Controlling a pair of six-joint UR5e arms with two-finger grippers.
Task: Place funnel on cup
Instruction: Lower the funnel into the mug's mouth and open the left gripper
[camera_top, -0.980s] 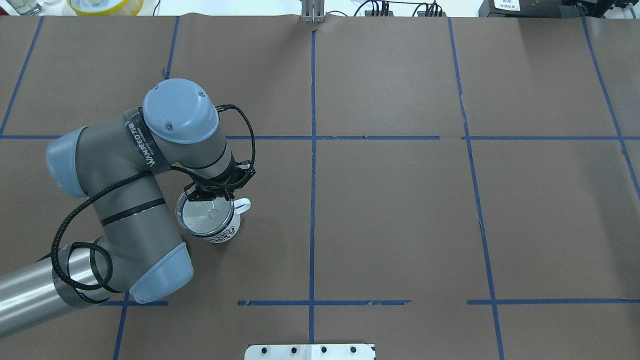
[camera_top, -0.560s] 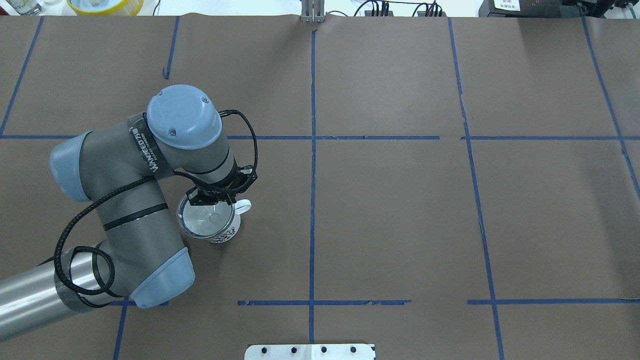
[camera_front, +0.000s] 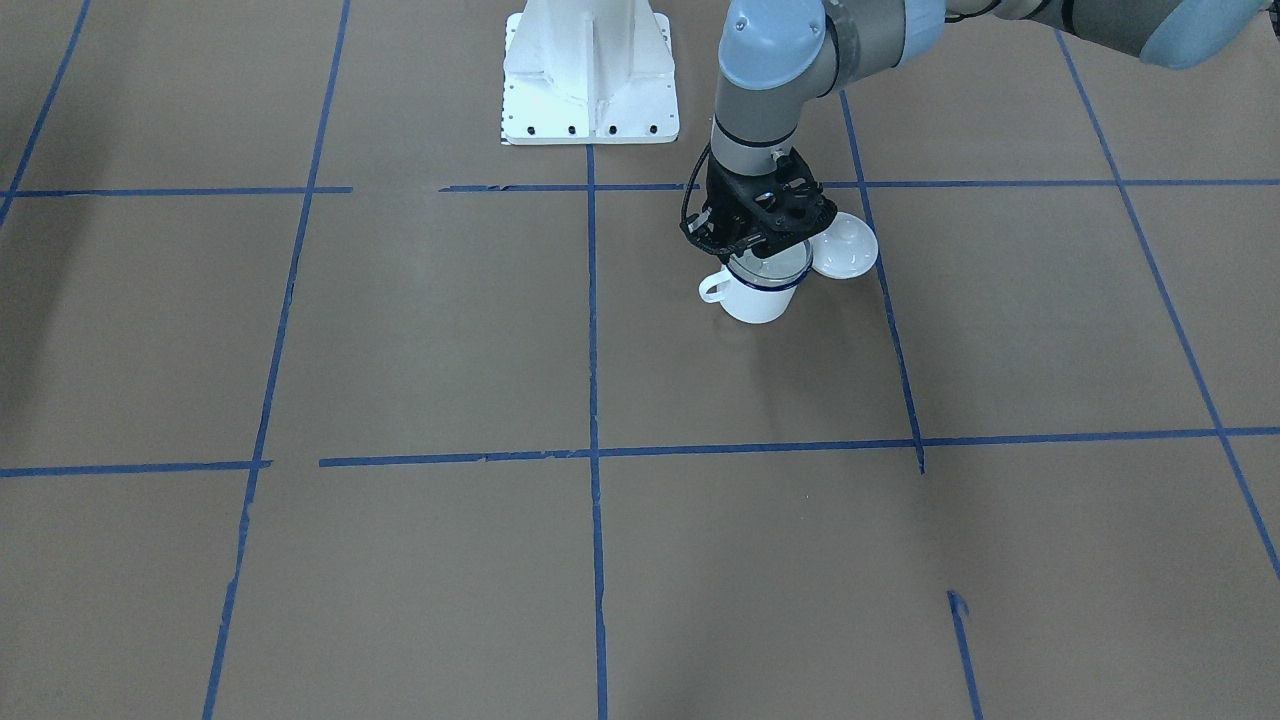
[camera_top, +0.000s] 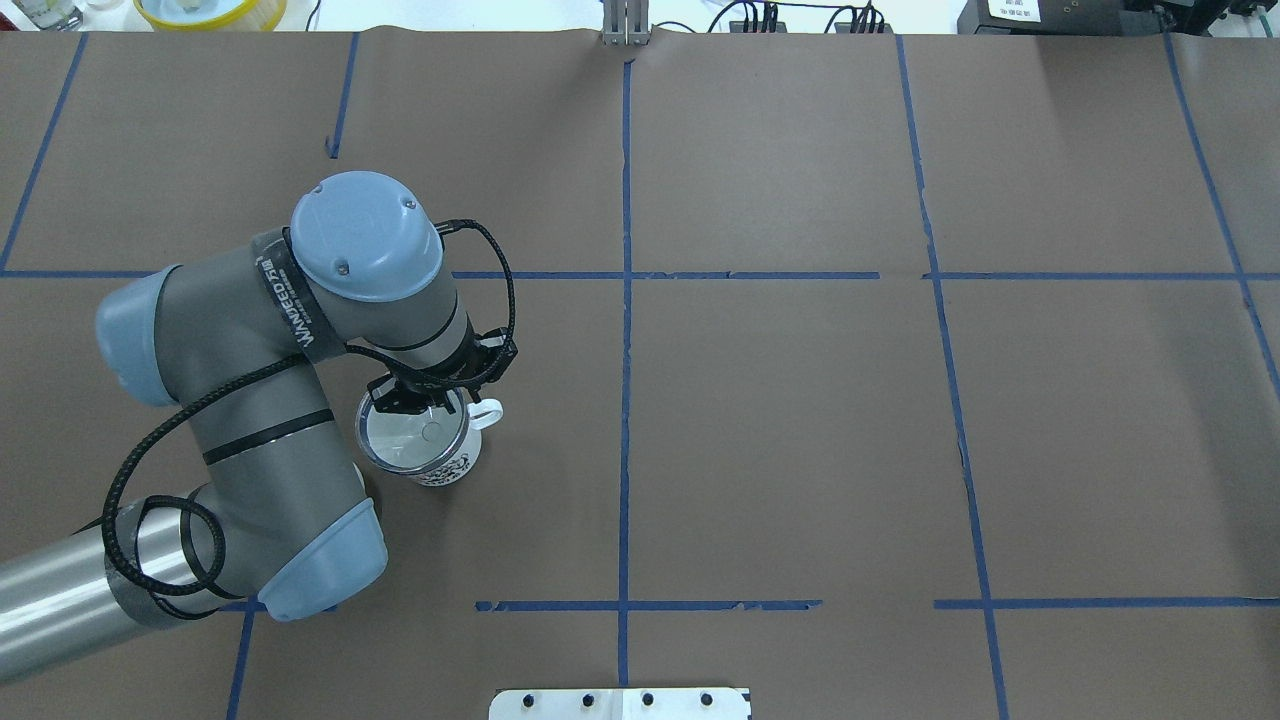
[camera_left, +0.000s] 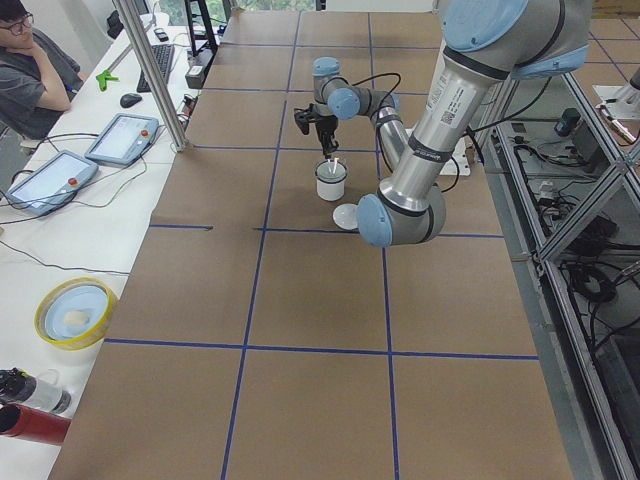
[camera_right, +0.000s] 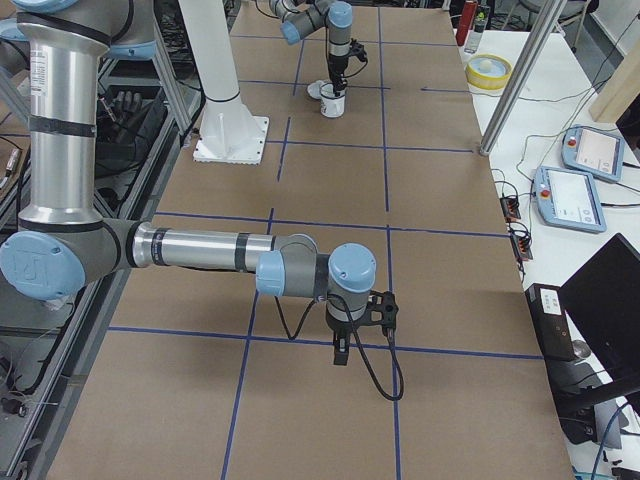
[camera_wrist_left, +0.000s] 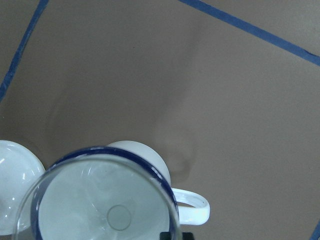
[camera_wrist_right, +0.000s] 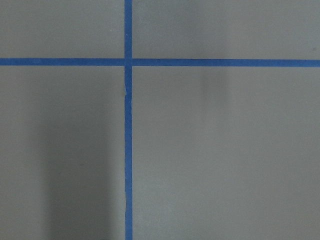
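Note:
The white mug with a dark blue rim stands left of the table's middle, and is also seen in the front view and the left wrist view. The clear funnel sits in the mug's mouth, bowl on the rim, spout down inside. My left gripper is directly above the mug, its fingers opening at the funnel's far rim. My right gripper hangs low over bare table far to the right. It is wide open.
A round white knobbed lid lies right beside the mug, under my left arm. The white robot base plate is at the table's near edge. A yellow bowl sits beyond the far left edge.
My left gripper has begun to let go of the funnel, which sits in the mug. Since 0.6 s ago the arm has barely shifted. The mug has not moved.

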